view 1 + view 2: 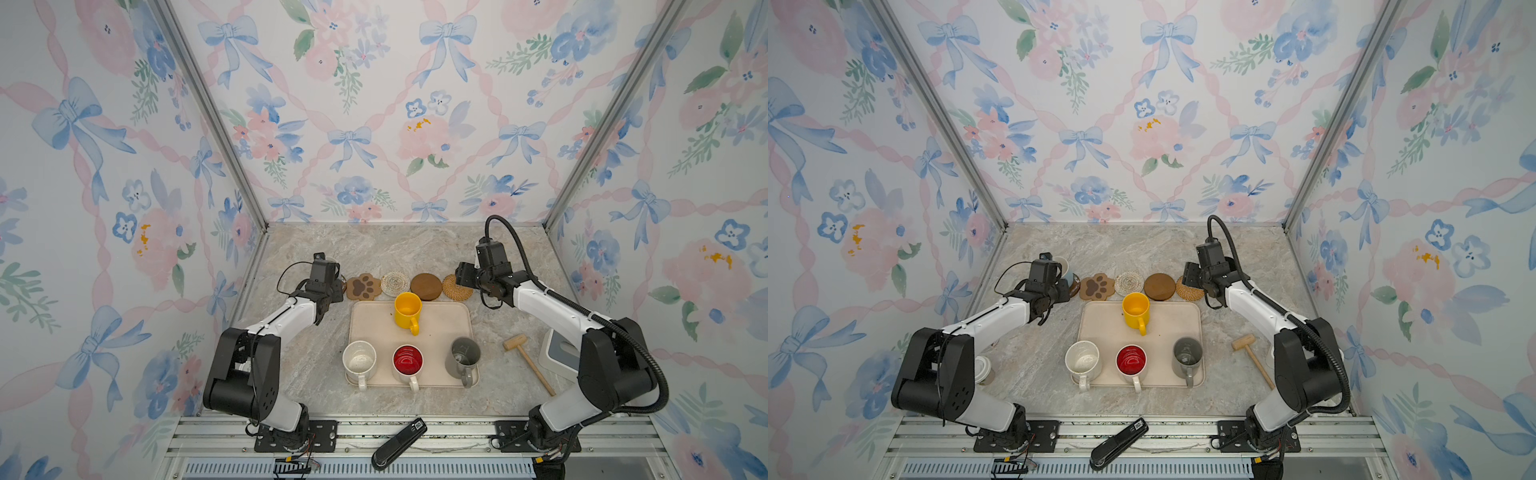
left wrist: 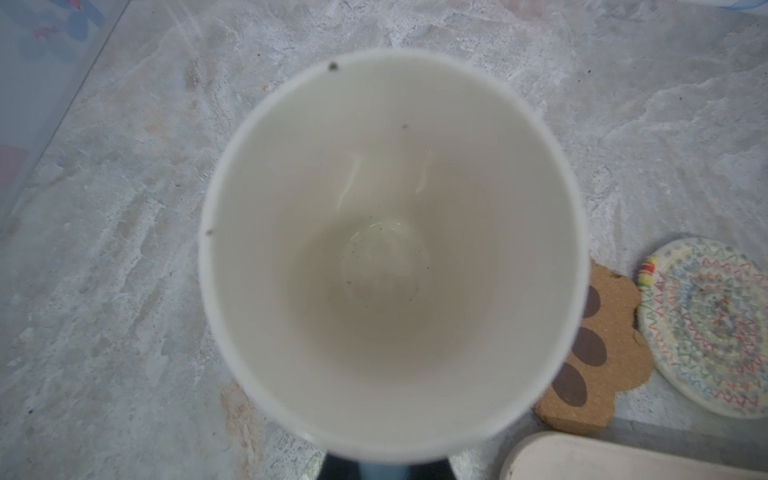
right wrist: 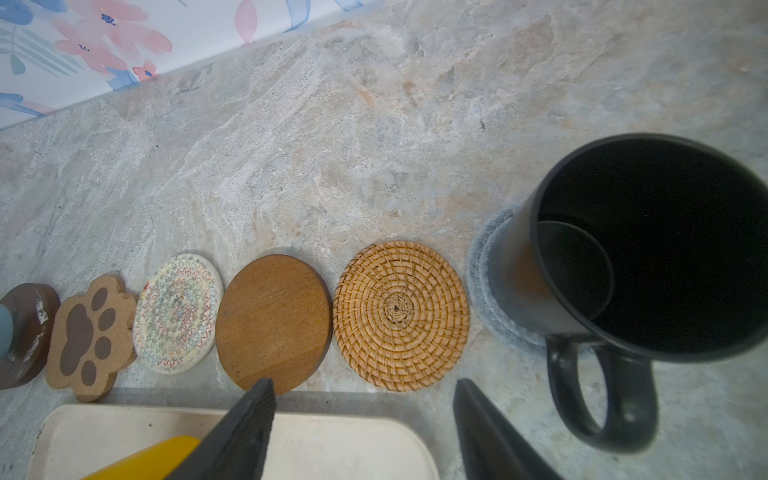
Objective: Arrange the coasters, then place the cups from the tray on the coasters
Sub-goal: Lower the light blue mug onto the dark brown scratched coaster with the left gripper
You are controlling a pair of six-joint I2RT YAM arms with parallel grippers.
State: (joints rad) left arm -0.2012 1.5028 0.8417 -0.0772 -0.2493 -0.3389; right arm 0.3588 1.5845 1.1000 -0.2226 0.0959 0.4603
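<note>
Right under the left wrist lens, the blue mug (image 2: pixel 390 249) fills the middle of the frame, cream inside and empty. At the bottom edge the left pincer (image 2: pixel 384 471) is closed narrow on the mug's handle, which shows as a blue strip between two dark fingers. In a top view this mug (image 1: pixel 1070 276) is at the left end of the coaster row. I cannot tell whether it rests on the dark brown coaster (image 3: pixel 29 328) or hangs just over it.

The right pincer (image 3: pixel 363 384) gapes wide and empty, its fingers rising from the bottom edge of the right wrist frame and touching nothing. Just above its tips lie the wooden disc (image 3: pixel 272 324) and the rattan mat (image 3: pixel 401 316). Left of them lie the woven mat (image 3: pixel 178 313) and the paw (image 3: pixel 89 332), close side by side. At right the black mug (image 3: pixel 648 249) is upright on the grey-blue mat (image 3: pixel 484 266), handle toward the lower frame, near the right-hand finger but apart from it.

Below the row, the rim of the tray (image 3: pixel 353 449) runs close along the coasters. The tray carries the yellow mug (image 1: pixel 408 309), speckled mug (image 1: pixel 359 361), red-lined mug (image 1: pixel 408 360) and grey mug (image 1: pixel 463 355). Above the row, bare table (image 3: pixel 332 145) runs to the wall.
</note>
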